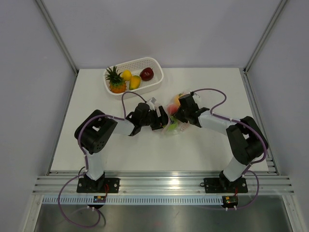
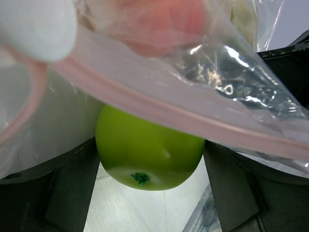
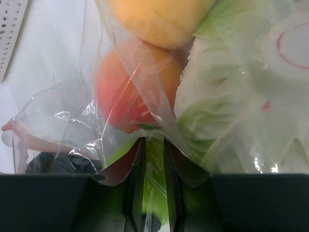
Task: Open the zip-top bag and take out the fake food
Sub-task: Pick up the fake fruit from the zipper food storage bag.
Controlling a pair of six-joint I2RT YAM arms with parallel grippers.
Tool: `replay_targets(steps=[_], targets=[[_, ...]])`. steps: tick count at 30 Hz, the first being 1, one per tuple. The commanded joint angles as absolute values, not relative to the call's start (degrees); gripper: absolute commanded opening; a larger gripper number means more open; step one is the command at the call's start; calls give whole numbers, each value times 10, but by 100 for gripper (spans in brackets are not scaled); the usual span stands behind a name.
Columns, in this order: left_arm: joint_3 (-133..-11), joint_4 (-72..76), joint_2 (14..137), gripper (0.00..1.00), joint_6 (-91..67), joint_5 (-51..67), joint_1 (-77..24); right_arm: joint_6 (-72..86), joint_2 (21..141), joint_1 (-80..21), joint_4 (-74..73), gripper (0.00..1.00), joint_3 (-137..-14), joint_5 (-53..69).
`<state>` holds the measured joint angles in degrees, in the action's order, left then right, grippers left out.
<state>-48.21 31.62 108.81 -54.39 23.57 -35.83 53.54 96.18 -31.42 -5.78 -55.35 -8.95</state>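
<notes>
The clear zip-top bag (image 1: 172,126) lies mid-table between both grippers, its pink zip strip (image 2: 159,108) crossing the left wrist view. My left gripper (image 1: 159,119) (image 2: 149,166) stands wide at the bag's mouth, and a green apple (image 2: 145,150) fills the span between its fingers, touching both. My right gripper (image 1: 179,113) (image 3: 153,145) is on the bag's other side. Its jaws are almost together, a narrow slit left, with a fold of bag film (image 3: 159,174) running loosely through it. Inside the bag are a yellow-orange piece (image 3: 159,19), a red-orange piece (image 3: 120,92) and a pale green leafy piece (image 3: 207,101).
A white perforated basket (image 1: 155,64) stands at the back, left of centre. It holds a pineapple (image 1: 116,82), two yellow pieces (image 1: 131,79) and a dark red piece (image 1: 147,73). Its corner (image 3: 12,29) shows in the right wrist view. Grey walls enclose the table.
</notes>
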Motion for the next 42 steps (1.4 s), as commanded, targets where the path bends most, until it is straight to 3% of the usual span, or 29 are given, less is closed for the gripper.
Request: replay_targets(steps=[1, 7, 12, 15, 34, 42], targets=[[-507, 325, 1091, 86, -523, 221, -364, 512, 975, -322, -94, 27, -549, -43], [-513, 325, 1098, 77, -520, 225, -364, 498, 976, -322, -74, 21, -545, -4], [-513, 330, 1099, 60, -522, 234, -364, 498, 974, -322, -69, 20, -545, -3], [-512, 328, 1094, 56, -523, 237, -364, 498, 962, -321, -89, 20, -549, -38], [-493, 209, 970, 53, -467, 182, -332, 551, 914, -281, -126, 22, -518, -129], [-484, 196, 969, 52, -492, 231, -276, 568, 893, -280, -139, 22, -510, -160]])
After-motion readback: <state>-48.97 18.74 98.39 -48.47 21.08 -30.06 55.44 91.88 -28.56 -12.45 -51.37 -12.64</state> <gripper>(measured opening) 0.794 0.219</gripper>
